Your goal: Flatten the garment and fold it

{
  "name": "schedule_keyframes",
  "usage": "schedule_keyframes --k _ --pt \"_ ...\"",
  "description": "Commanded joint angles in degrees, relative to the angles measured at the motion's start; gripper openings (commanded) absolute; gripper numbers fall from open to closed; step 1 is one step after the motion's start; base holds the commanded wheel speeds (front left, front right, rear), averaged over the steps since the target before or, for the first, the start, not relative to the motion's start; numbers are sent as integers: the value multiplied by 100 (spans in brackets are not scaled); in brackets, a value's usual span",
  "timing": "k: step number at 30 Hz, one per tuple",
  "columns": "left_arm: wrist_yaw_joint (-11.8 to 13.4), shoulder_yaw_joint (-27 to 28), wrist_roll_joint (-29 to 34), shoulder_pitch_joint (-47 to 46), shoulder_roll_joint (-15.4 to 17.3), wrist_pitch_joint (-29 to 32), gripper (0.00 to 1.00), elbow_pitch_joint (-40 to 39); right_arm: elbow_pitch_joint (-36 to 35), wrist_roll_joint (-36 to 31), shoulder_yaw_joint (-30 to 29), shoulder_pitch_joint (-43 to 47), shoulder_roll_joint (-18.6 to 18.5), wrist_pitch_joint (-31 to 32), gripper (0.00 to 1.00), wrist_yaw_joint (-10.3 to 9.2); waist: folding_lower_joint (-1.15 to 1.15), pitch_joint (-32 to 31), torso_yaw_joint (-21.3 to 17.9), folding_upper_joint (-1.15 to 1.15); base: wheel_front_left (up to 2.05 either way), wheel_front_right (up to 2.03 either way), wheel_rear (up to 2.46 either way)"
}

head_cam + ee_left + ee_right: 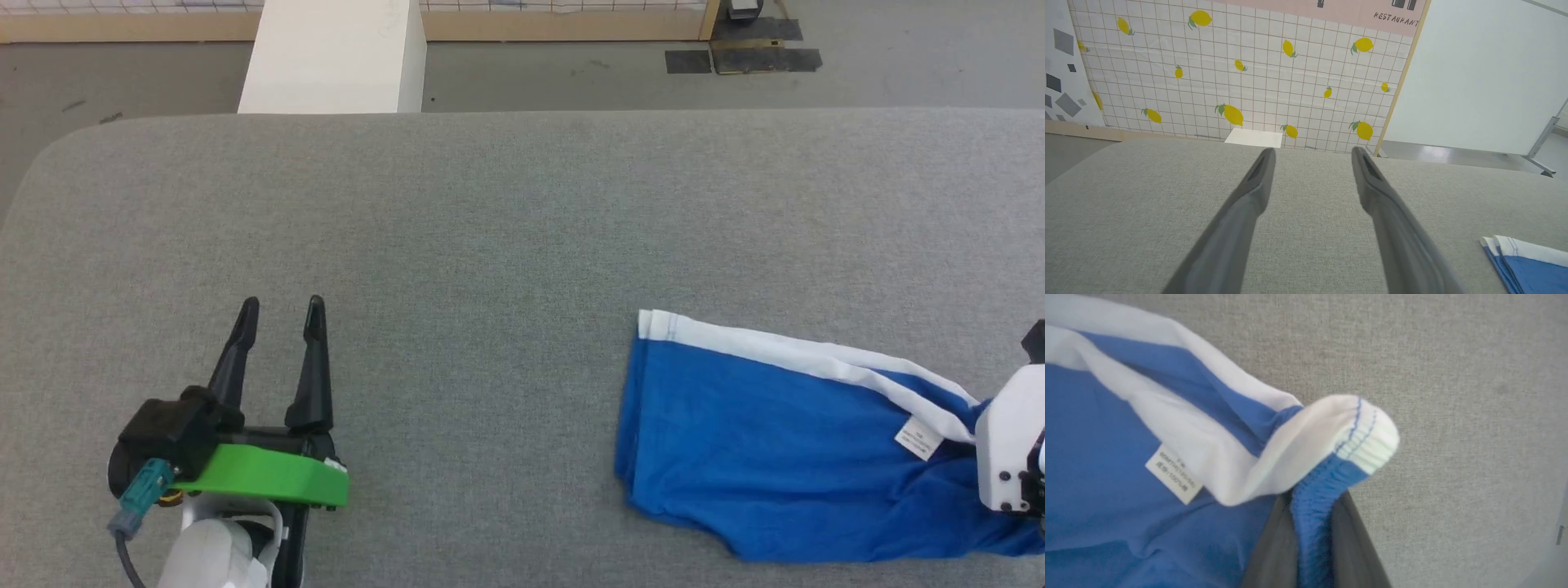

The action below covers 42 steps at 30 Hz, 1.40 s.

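The bright blue shorts (759,441) lie on the grey table (490,229) at the right, white side stripe along the far edge and a small white tag (921,439) showing. In the right wrist view my right gripper (1312,522) is shut on the blue elastic waistband (1314,490) of the shorts (1106,477), the white-striped corner bunched above the fingers. The right wrist's white housing (1011,445) sits at the frame's right edge. My left gripper (282,310) rests at the lower left, open and empty, far from the cloth. A corner of the shorts (1527,261) shows in the left wrist view.
A white block (335,57) stands beyond the table's far edge on the grey floor. Dark mats (743,57) lie on the floor at the back right. A tiled wall panel with lemon prints (1241,73) stands behind the table.
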Motion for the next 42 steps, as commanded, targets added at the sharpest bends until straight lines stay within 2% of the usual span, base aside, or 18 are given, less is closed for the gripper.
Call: schedule_keyframes --k 1,4,9,14,18,26,38,39,40,42 --pt "-34 -20 6 -15 -21 -27 100 21 -1 -38 31 -58 -36 48 0 -11 0 -40 4 0 0 0 0" --pt "-37 -36 -13 17 -23 -27 100 55 -205 17 197 -41 -97 253 0 -11 0 -117 -3 0 0 0 0" --pt "-39 -43 -50 106 -19 -27 100 73 -1024 356 484 92 -125 1010 0 -11 0 -223 -41 0 0 0 0" --pt "-40 -54 -96 151 -36 -27 100 59 -1880 831 702 136 216 1476 0 -11 0 -231 -54 0 0 0 0" --pt "-40 -95 -122 118 -47 -27 100 42 -2085 951 910 120 607 1441 0 -11 0 -192 -7 0 0 0 0" --pt "-40 -90 -172 74 -29 -27 100 -1 -1484 858 1429 -95 1267 791 0 -11 0 -73 169 0 0 0 0" --pt "-40 -130 -215 5 -33 -27 100 0 -105 402 1489 -452 1534 -129 0 -11 0 76 404 0 0 0 0" --pt "-40 -133 -218 1 -40 -27 100 4 -34 368 1499 -479 1540 -207 35 -11 0 79 411 0 0 0 0" --pt "-40 -135 -220 -1 -45 -27 100 7 7 342 1533 -502 1543 -268 100 -11 0 80 414 0 0 0 0" --pt "-40 -137 -221 -1 -51 -27 100 11 35 378 1618 -554 1552 -371 100 -11 0 73 409 0 0 0 0"
